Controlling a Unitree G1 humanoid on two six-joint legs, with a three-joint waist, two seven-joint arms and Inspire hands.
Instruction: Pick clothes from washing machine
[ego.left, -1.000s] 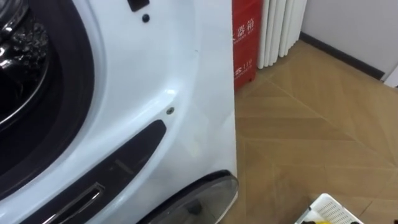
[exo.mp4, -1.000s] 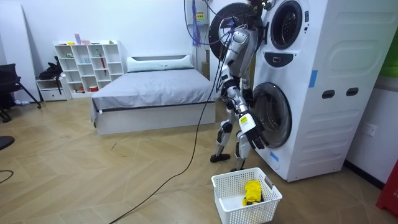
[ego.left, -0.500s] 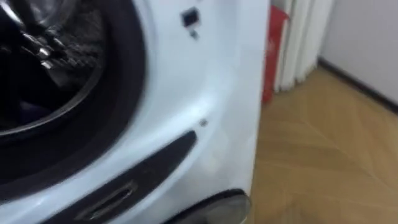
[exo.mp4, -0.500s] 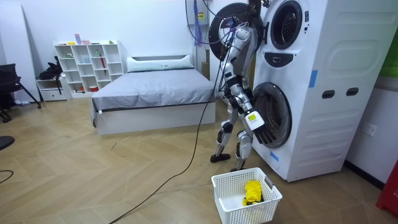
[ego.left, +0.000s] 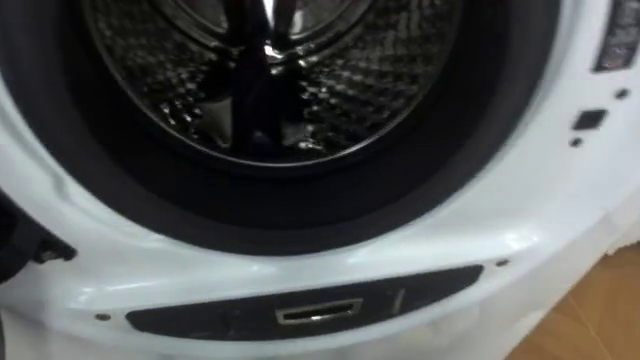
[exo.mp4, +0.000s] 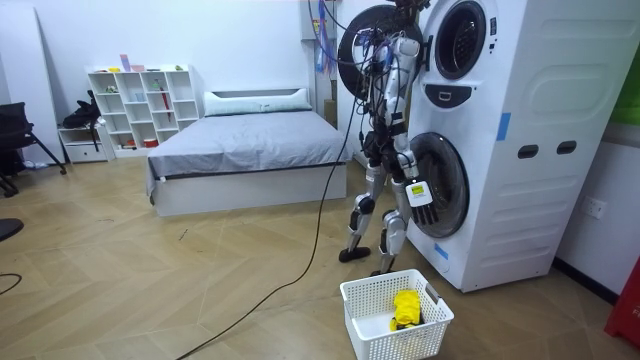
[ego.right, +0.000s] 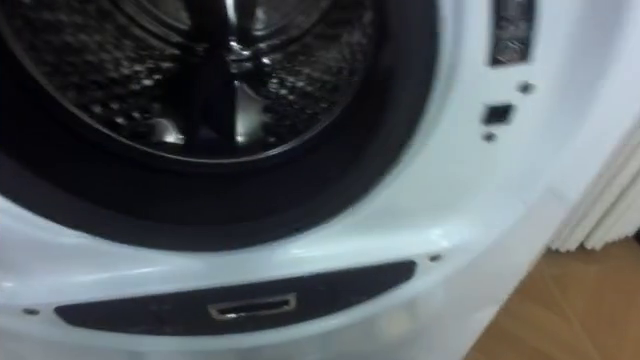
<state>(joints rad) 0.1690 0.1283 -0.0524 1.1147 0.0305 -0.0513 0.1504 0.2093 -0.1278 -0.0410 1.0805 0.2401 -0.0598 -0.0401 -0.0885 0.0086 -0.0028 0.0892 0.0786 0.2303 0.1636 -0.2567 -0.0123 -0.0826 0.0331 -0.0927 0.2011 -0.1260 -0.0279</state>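
Facing the upper drum (ego.left: 300, 90) at close range, robot stands right up against the stacked machines (exo.mp4: 530, 110), with the upper door (exo.mp4: 362, 45) open on the room view's left. Right hand (exo.mp4: 421, 194) hangs low beside the lower machine's door (exo.mp4: 445, 185) with nothing visible in it; its fingers are open. Clothes: one yellow garment (exo.mp4: 405, 307) lies in the white laundry basket (exo.mp4: 372, 296) on the floor, roughly mid-basket, a bit toward the machine-side wall. Inside the drum there's a dark patch (ego.left: 250, 110) low on the perforated wall. Could be dark cloth, a paddle or a reflection, can't tell. Risks, my read: (1) dark-on-dark target, so a reach may close on the paddle or on nothing. (2) Hand has to clear the black door gasket (ego.left: 300, 215) going in. Too low an entry catches the rubber lip, and a dragged garment could hang on it or on the latch slot (ego.left: 310, 312) below the opening. (3) Open door sits close by the robot's shoulder, so a wide arm swing could clip it. (4) Basket is down on the floor off to the robot's side, so a release from drum height likely misses the rim. (5) A deep reach while standing this close shifts weight forward, a balance concern.
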